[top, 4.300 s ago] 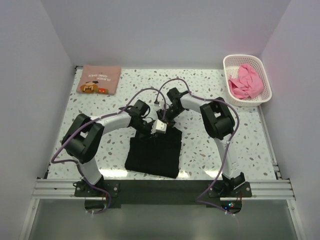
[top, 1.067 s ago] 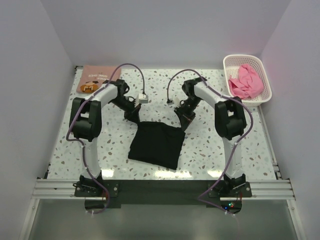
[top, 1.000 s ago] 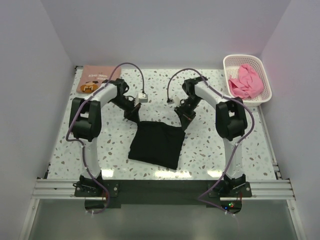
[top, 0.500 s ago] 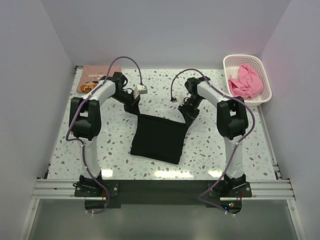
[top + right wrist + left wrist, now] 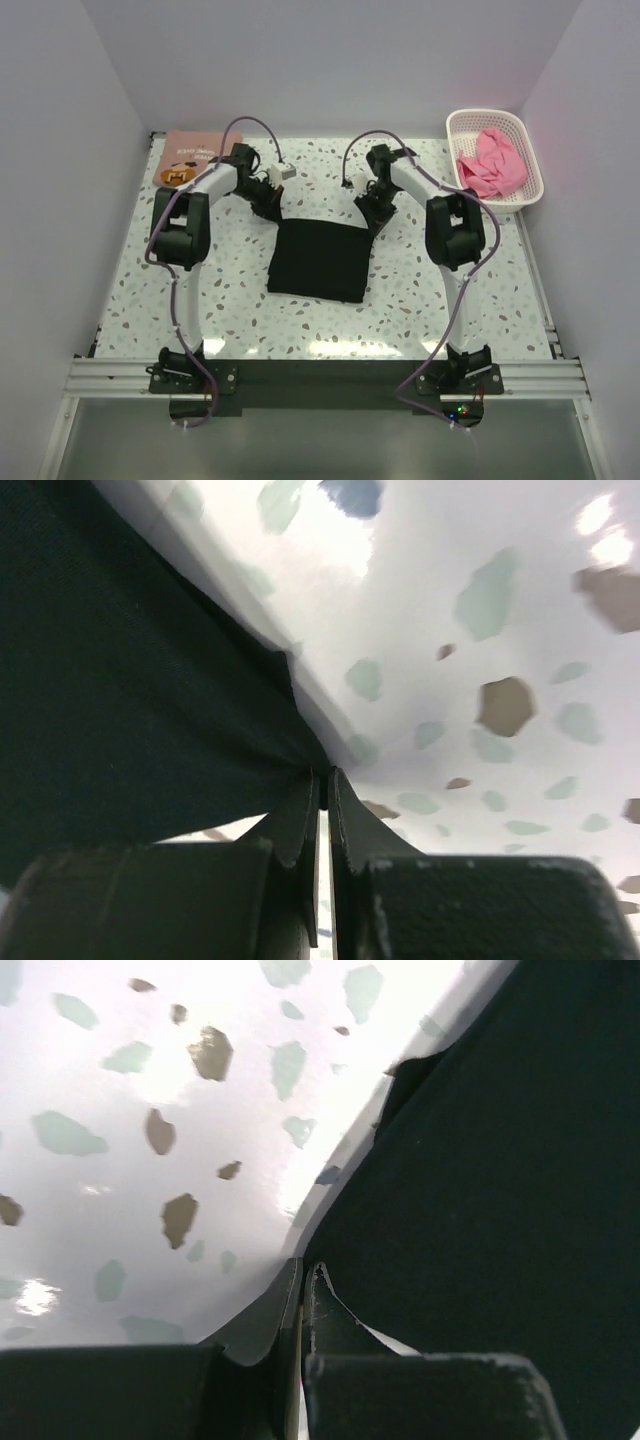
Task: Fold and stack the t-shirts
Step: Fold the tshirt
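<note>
The left gripper (image 5: 303,1278) and right gripper (image 5: 324,780) are each clamped on a far corner of the folded black t-shirt (image 5: 320,262), spread mid-table. The salmon-pink printed t-shirt (image 5: 197,158) lies far-left; the bright pink t-shirt (image 5: 492,165) sits in the lattice basket (image 5: 472,118).

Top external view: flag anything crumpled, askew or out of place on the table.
The bright pink t-shirt lies crumpled in the basket at far right, unfolded. The black t-shirt, pinched at its far corners by the left gripper and right gripper, sits slightly skewed. Nothing looks spilled or damaged.
</note>
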Motion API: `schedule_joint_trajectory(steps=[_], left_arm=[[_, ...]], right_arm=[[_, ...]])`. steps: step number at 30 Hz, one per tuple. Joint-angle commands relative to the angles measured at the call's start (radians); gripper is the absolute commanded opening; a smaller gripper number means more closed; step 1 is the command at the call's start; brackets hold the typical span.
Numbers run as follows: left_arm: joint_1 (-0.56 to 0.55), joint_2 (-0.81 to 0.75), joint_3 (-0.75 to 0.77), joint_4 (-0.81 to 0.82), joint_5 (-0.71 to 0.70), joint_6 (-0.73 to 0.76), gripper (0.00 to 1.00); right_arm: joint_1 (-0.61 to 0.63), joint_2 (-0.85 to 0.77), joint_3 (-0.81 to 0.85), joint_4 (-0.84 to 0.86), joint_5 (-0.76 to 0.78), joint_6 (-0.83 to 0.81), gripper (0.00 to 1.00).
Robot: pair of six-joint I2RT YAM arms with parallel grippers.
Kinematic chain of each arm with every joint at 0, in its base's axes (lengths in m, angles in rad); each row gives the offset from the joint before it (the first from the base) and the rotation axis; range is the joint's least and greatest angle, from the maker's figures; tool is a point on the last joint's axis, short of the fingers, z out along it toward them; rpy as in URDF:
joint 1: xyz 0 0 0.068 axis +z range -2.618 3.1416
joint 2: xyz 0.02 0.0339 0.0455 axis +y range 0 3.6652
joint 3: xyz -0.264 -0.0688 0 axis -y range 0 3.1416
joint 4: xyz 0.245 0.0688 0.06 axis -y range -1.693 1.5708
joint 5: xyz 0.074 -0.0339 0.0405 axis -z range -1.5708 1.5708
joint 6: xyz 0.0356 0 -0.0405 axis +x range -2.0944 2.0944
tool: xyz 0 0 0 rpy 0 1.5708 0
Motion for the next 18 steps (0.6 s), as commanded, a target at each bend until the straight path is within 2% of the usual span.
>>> schedule_joint_trajectory(steps=[1, 3, 4, 5, 6, 7, 10, 11, 12, 13, 14, 15, 18], left_arm=[[0.026, -0.006, -0.022, 0.167, -0.143, -0.09, 0.01], [0.026, -0.02, -0.027, 0.186, -0.136, -0.098, 0.12], [0.028, -0.032, -0.031, 0.192, -0.127, -0.102, 0.16], [0.037, -0.067, -0.039, 0.195, -0.096, -0.101, 0.28], [0.042, -0.092, -0.047, 0.21, -0.081, -0.102, 0.34], [0.051, -0.123, -0.066, 0.221, -0.065, -0.114, 0.39], [0.083, -0.259, -0.096, 0.223, 0.014, -0.113, 0.62], [0.088, -0.331, -0.117, 0.212, 0.051, -0.102, 0.75], [0.088, -0.366, -0.136, 0.186, 0.076, -0.09, 0.81], [0.088, -0.402, -0.177, 0.165, 0.108, -0.064, 0.96], [0.083, -0.466, -0.204, 0.151, 0.145, -0.062, 1.0], [0.08, -0.497, -0.232, 0.117, 0.207, -0.07, 1.0], [0.033, -0.578, -0.347, 0.057, 0.336, -0.117, 1.0]], right_arm=[[-0.021, 0.017, 0.061, 0.076, 0.054, 0.074, 0.0], [-0.021, 0.009, 0.088, 0.076, 0.028, 0.093, 0.0], [-0.021, 0.003, 0.099, 0.072, 0.011, 0.107, 0.04], [-0.022, -0.008, 0.117, 0.066, -0.025, 0.111, 0.24], [-0.022, -0.046, 0.119, 0.069, -0.038, 0.116, 0.34], [-0.021, -0.069, 0.12, 0.072, -0.053, 0.121, 0.51], [-0.022, -0.171, 0.119, 0.078, -0.121, 0.13, 0.69], [-0.021, -0.201, 0.111, 0.073, -0.145, 0.136, 0.83], [-0.021, -0.227, 0.102, 0.07, -0.228, 0.143, 0.88], [-0.021, -0.276, 0.088, 0.067, -0.272, 0.165, 0.96], [-0.019, -0.298, 0.046, 0.052, -0.338, 0.177, 0.98], [-0.015, -0.318, 0.013, 0.046, -0.447, 0.196, 0.99], [0.019, -0.394, -0.177, 0.078, -0.648, 0.281, 0.98]])
